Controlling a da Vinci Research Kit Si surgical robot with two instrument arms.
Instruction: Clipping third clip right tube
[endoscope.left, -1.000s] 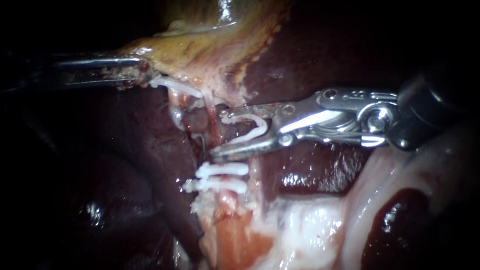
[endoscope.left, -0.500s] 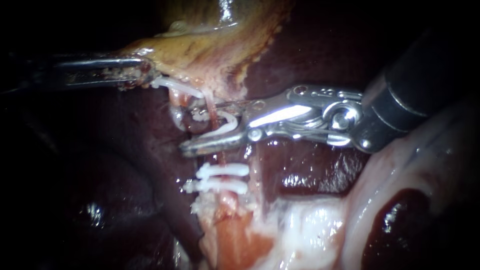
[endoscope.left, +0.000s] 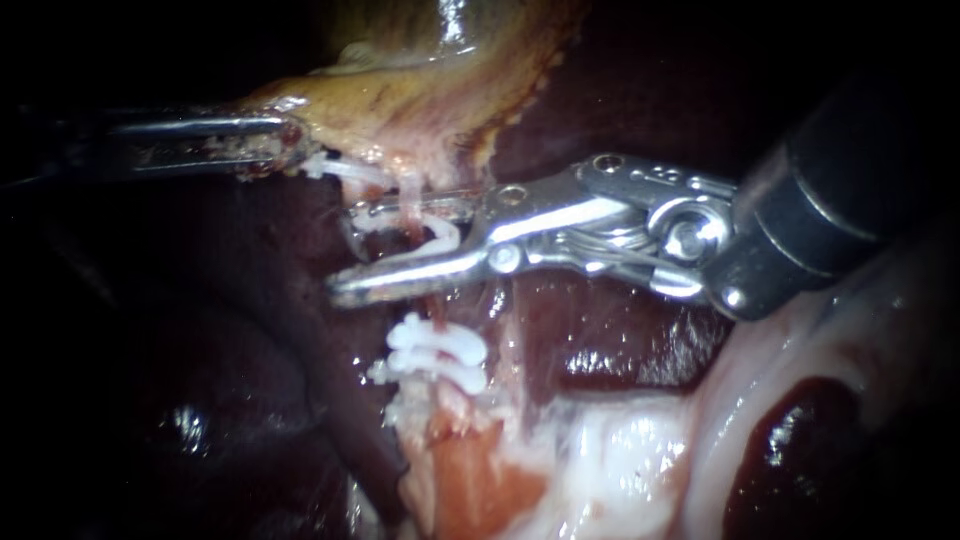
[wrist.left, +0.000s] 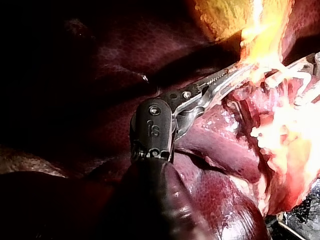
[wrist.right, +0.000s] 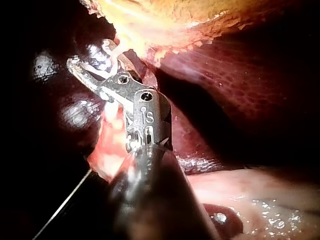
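Right tool (endoscope.left: 345, 250), jaws part-spread, holds white clip (endoscope.left: 441, 230) astride tube (endoscope.left: 410, 188); left tool (endoscope.left: 285, 142) pinches gallbladder (endoscope.left: 400, 90) edge

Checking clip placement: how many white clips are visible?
4: an upper closed clip and a lower closed clip on the tube below the right instrument; a third clip held between its jaws; a fourth by the left tool at the gallbladder edge. Others may be hidden.

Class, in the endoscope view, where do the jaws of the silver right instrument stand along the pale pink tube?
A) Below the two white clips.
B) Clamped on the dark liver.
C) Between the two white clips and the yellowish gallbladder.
C: the silver right instrument, carrying a white clip in its jaws, straddles the pale pink tube above the two white clips and below the yellowish gallbladder.
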